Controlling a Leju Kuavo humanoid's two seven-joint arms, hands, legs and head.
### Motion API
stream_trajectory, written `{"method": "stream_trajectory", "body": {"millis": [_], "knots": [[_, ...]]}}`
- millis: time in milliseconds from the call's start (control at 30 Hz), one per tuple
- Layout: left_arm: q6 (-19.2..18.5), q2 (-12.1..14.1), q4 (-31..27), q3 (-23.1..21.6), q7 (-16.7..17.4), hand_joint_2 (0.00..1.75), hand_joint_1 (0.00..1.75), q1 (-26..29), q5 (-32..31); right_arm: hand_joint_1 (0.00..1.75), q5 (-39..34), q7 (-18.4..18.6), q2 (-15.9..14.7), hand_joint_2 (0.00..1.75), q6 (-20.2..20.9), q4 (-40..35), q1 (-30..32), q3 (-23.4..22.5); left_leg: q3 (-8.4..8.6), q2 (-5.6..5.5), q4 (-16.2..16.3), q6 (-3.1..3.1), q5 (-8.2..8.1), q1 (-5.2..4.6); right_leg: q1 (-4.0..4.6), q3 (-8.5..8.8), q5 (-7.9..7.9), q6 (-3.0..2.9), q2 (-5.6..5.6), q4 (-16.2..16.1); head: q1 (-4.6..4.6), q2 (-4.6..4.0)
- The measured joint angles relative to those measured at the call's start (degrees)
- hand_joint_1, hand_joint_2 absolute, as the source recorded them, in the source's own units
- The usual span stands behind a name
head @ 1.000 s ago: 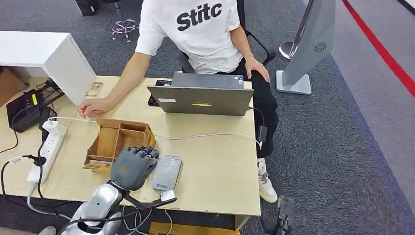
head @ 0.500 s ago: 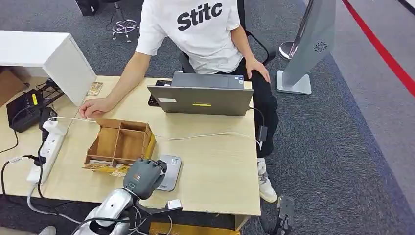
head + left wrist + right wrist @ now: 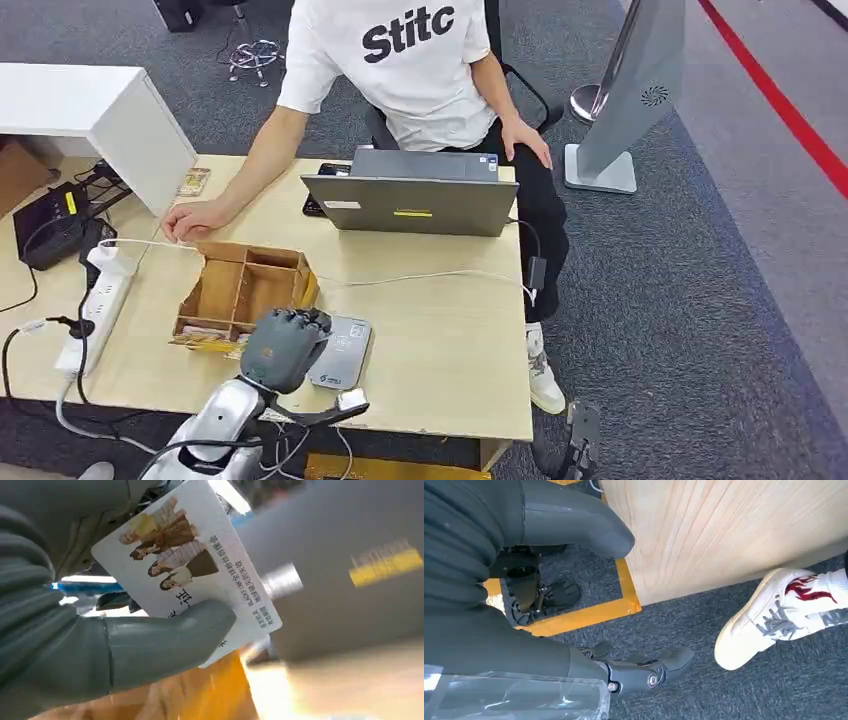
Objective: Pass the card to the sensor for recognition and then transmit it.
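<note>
My left hand (image 3: pixel 283 348) hovers over the near edge of the table, covering the left part of the grey card sensor (image 3: pixel 345 352). In the left wrist view its thumb (image 3: pixel 165 640) presses a white card (image 3: pixel 200 560), printed with small figures and text, against the fingers. The card itself is hidden under the hand in the head view. My right hand (image 3: pixel 499 605) hangs beside the table's end above the carpet, its thumb (image 3: pixel 574 525) and fingers apart and holding nothing.
A wooden compartment box (image 3: pixel 245 290) stands just left of the sensor. A person sits behind a grey laptop (image 3: pixel 412 200), one hand (image 3: pixel 195 218) resting on the table. A power strip (image 3: pixel 95 305) and cables lie at the left. A shoe (image 3: pixel 769 615) is near the table.
My left hand dipped toward the sensor half a second ago and has since lifted slightly, shifting a little back toward the wooden box. The person has not moved.
</note>
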Motion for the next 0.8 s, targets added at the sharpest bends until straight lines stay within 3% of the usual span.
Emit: {"method": "stream_trajectory", "body": {"millis": [333, 533, 800], "knots": [[0.1, 0.4, -9.6, 5.9, 0.0, 1.75, 1.75, -4.3, -0.2, 0.00, 0.0, 0.1, 0.0, 1.75, 0.0, 0.2, 0.0, 1.1, 0.00, -0.01, 0.0, 0.00, 0.01, 0.00, 0.01, 0.01, 0.00, 0.00, 0.00, 0.0, 0.00, 0.00], [0.0, 0.9, -10.2, 9.8, 0.4, 1.75, 1.75, -5.9, -0.2, 0.00, -0.1, 0.1, 0.0, 1.75, 0.0, 0.3, 0.0, 1.4, -0.01, -0.01, 0.0, 0.00, 0.01, 0.00, 0.01, 0.01, 0.00, 0.00, -0.01, 0.0, 0.02, 0.00], [-0.1, 1.1, -10.4, 11.6, 0.4, 1.75, 1.75, -6.2, -0.2, 0.00, -0.2, 0.3, 0.0, 1.75, 0.0, 0.5, 0.0, 1.4, -0.01, -0.01, 0.0, 0.00, 0.00, 0.00, 0.00, 0.00, 0.00, 0.00, -0.01, 0.0, 0.02, 0.00]]}}
